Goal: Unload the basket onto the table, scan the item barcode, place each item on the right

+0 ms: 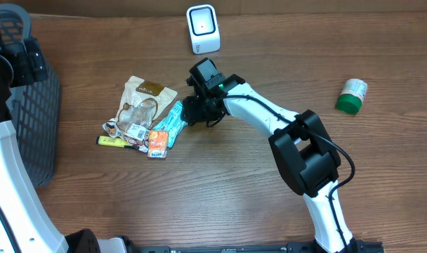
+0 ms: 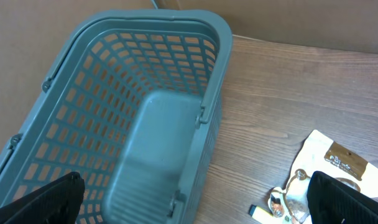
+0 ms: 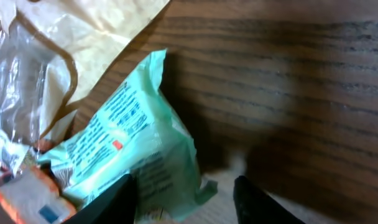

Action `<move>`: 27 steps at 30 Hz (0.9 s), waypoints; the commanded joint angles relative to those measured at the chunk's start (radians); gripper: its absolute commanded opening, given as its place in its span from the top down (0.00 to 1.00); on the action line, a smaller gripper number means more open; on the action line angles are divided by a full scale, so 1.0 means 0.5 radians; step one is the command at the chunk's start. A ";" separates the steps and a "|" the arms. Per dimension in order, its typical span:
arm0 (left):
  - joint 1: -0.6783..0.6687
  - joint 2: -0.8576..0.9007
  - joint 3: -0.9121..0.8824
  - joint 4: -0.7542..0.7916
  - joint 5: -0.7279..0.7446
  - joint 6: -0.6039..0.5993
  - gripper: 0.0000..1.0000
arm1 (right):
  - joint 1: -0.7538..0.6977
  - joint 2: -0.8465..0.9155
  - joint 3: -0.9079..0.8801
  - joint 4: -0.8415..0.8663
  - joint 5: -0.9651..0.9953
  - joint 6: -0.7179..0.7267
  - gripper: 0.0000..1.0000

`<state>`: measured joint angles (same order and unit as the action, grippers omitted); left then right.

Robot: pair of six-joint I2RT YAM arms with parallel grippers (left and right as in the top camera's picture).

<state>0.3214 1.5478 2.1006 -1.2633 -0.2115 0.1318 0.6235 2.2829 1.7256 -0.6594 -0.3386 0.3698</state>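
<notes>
Right gripper [image 3: 183,208] is down low over the mint-green packet [image 3: 124,143], jaws apart, one finger either side of the packet's crimped near end and not yet pinching it as far as I can tell. I'm on that end because it sticks out free of the pile, so I can grab it without dragging its neighbours. The packet lies flat on the table [image 1: 199,204] at the right edge of a small heap, touching the beige pouch [image 1: 149,95] and with the orange packet [image 1: 157,143] just beside its lower end. It's the item nearest my right arm, hence the pick. The printed side faces up; I can't make out a barcode in the wrist view, so it may need turning once lifted. The white scanner [image 1: 203,28] stands at the far edge of the table, well apart from the heap, so the packet has to be carried there. My left gripper [image 2: 195,208] hangs wide open above the grey basket [image 2: 83,93], holding nothing. I judge it is parked there out of the way, and the basket is probably for scanned items. A green-capped bottle [image 1: 351,97] lies on the right, untouched.
</notes>
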 commanded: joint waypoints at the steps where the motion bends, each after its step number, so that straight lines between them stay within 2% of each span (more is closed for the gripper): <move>1: 0.010 0.016 0.010 0.007 -0.010 0.028 0.00 | 0.008 0.047 -0.012 0.115 -0.037 -0.092 0.39; 5: 0.010 0.017 0.010 0.007 -0.010 0.028 0.00 | 0.011 0.063 -0.012 0.256 -0.044 -0.105 0.42; 7: 0.010 0.017 0.010 0.007 -0.011 0.028 0.00 | 0.021 0.078 -0.013 0.239 -0.044 -0.106 0.51; 11: 0.010 0.016 0.010 0.007 -0.011 0.028 0.00 | 0.063 0.105 -0.014 0.156 -0.045 -0.156 0.62; 14: 0.010 0.016 0.010 0.006 -0.011 0.028 0.00 | 0.089 0.108 -0.014 0.130 -0.044 -0.172 0.76; 16: 0.010 0.016 0.010 0.007 -0.011 0.028 0.00 | 0.089 0.108 -0.014 0.107 -0.043 -0.172 0.89; 18: 0.010 0.017 0.010 0.007 -0.010 0.028 0.00 | 0.069 0.106 -0.008 0.059 -0.043 -0.158 0.96; 27: 0.011 0.016 0.010 0.006 -0.011 0.028 0.00 | -0.256 -0.129 0.077 -0.401 0.234 -0.053 0.96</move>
<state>0.3214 1.5482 2.1006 -1.2633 -0.2115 0.1318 0.5785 2.2856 1.7607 -0.8135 -0.3607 0.3168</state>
